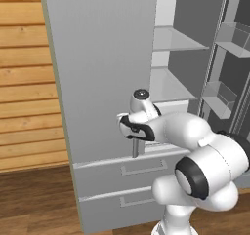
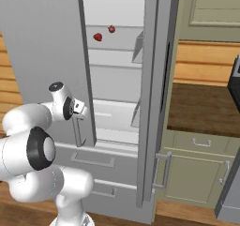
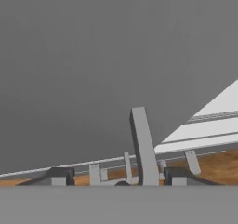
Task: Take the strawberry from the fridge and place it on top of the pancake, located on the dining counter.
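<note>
Standing open on both sides, the fridge [image 2: 117, 79] shows pale shelves inside, and its left door [image 1: 102, 68] is swung out toward the robot. The gripper [image 3: 111, 179] is at the upper end of that door's vertical bar handle [image 3: 143, 146]; in the hand view the two finger tips stand apart with the bar rising between them, not closed onto it. From the right base view the hand sits just beside the handle's top bracket, near the door's inner edge.

High on a far shelf lies the strawberry [image 2: 97, 37], small and red, with a second small dark-red fruit [image 2: 111, 29] a little to its right; what kind that one is cannot be told. The left door's slab stands between the hand and those shelves. The right door [image 2: 152, 94] also hangs open, its inner face carrying clear bins [image 1: 233, 39].

Below the compartment are two grey drawers [image 1: 127, 173] with bar pulls. Wooden plank wall [image 1: 24, 78] lies to the left; to the right are a brown countertop [image 2: 201, 108] and pale green cabinets [image 2: 197, 173]. No writing or brand marks can be read anywhere.
</note>
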{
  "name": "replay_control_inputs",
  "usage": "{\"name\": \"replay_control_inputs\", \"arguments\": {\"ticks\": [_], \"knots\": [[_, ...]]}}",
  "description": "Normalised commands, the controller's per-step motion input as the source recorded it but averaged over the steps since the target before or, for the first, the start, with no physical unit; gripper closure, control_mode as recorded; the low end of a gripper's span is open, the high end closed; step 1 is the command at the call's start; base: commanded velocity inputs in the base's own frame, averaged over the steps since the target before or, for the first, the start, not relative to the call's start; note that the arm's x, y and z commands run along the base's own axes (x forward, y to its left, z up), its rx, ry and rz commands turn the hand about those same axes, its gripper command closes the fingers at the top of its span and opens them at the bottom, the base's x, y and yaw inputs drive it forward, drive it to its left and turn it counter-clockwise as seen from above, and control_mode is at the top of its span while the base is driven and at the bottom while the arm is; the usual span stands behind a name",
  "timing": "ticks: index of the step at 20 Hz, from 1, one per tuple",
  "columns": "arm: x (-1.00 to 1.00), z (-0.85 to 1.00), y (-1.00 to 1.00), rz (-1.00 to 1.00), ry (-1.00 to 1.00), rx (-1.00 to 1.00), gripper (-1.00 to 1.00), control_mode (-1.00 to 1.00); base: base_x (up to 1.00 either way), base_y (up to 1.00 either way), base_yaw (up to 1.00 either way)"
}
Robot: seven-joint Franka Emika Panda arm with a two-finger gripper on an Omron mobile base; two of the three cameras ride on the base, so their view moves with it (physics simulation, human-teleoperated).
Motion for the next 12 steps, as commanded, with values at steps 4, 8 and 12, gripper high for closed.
{"name": "replay_control_inputs", "arguments": {"ticks": [4, 8, 12], "knots": [[-0.17, -0.01, 0.00, -0.01, -0.09, 0.00, 1.00, -1.00, 0.00, 0.00, 0.00], [-0.28, -0.01, 0.16, -0.12, 0.01, 0.00, 1.00, -1.00, 0.00, 0.00, 0.00], [-0.41, -0.06, 0.37, -0.16, 0.01, 0.00, 1.00, -1.00, 0.00, 0.00, 0.00]]}}
